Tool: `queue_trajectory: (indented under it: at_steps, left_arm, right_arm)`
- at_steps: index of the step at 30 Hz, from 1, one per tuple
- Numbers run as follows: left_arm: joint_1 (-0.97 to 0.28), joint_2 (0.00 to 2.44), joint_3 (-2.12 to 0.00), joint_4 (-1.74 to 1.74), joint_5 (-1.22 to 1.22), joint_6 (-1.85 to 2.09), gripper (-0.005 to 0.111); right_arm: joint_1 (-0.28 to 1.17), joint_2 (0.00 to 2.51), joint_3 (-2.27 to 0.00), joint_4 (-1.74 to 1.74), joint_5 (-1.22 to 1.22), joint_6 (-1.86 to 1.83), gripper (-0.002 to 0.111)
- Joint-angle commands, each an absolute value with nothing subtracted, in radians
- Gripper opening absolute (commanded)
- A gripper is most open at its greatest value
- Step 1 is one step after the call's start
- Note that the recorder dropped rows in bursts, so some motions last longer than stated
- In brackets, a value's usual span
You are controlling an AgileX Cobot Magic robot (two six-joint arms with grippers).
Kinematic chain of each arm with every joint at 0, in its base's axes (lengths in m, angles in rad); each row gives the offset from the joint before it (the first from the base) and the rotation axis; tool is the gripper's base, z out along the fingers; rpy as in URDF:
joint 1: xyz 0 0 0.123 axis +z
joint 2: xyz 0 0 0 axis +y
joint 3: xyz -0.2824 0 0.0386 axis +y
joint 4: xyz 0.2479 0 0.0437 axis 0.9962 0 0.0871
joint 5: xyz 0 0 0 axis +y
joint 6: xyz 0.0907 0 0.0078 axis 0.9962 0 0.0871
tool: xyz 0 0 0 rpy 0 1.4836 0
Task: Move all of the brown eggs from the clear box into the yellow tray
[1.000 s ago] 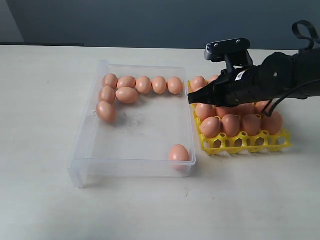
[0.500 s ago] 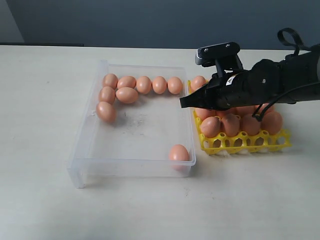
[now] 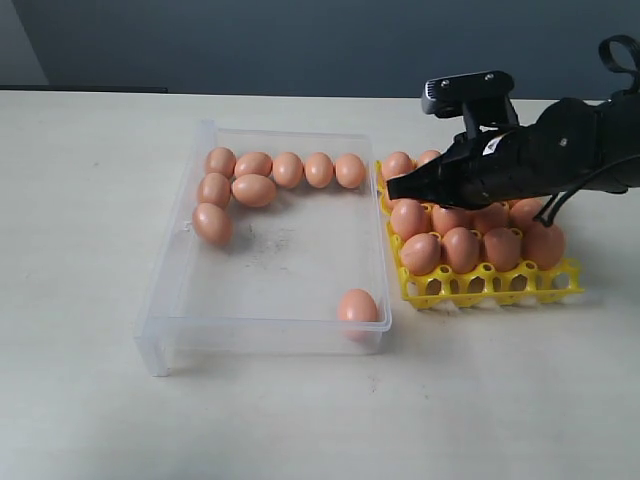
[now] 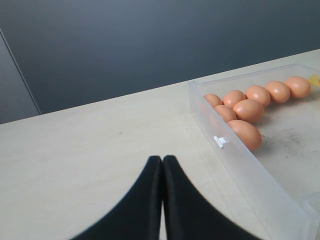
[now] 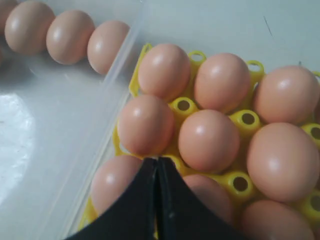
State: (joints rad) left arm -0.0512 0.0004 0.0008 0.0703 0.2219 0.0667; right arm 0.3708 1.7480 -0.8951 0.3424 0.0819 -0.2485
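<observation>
The clear box (image 3: 262, 336) holds several brown eggs: a cluster along its far wall and left end (image 3: 253, 189), and a lone egg (image 3: 357, 305) in the near right corner. To its right, the yellow tray (image 3: 492, 286) carries several eggs (image 3: 462, 248). My right gripper (image 3: 392, 188) is shut and empty, hovering over the tray's left side. In the right wrist view its tip (image 5: 157, 161) hangs above tray eggs (image 5: 207, 140) beside the box wall (image 5: 117, 70). My left gripper (image 4: 162, 159) is shut and empty over bare table, outside the box (image 4: 250, 165).
The pale table (image 3: 80, 250) extends around box and tray, with a dark wall behind. The tray's front row of cups (image 3: 470, 292) stands empty. The right arm's black body (image 3: 560, 150) covers the tray's back right part.
The right gripper swung left over the box's right rim, then came back right and slightly up over the tray, staying shut. The eggs have not moved.
</observation>
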Motion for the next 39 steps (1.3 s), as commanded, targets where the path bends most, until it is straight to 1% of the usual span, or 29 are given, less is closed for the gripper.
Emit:
queue_trajectory:
  at_steps: [1,10,23,39]
  left_arm:
    - [-0.052,0.000,0.000,0.070,0.207,0.064,0.000]
    - [-0.052,0.000,0.000,0.070,0.207,0.064,0.000]
    - [-0.052,0.000,0.000,0.070,0.207,0.064,0.000]
    - [-0.052,0.000,0.000,0.070,0.207,0.064,0.000]
  right_arm:
    - [0.358,1.739,-0.892,0.344,0.103,-0.250,-0.001]
    - [0.358,1.750,-0.892,0.340,0.107,-0.250,-0.001]
    - [0.316,1.768,-0.892,0.339,0.125,-0.254,-0.001]
    - [0.314,1.678,-0.892,0.339,0.104,-0.254,-0.001]
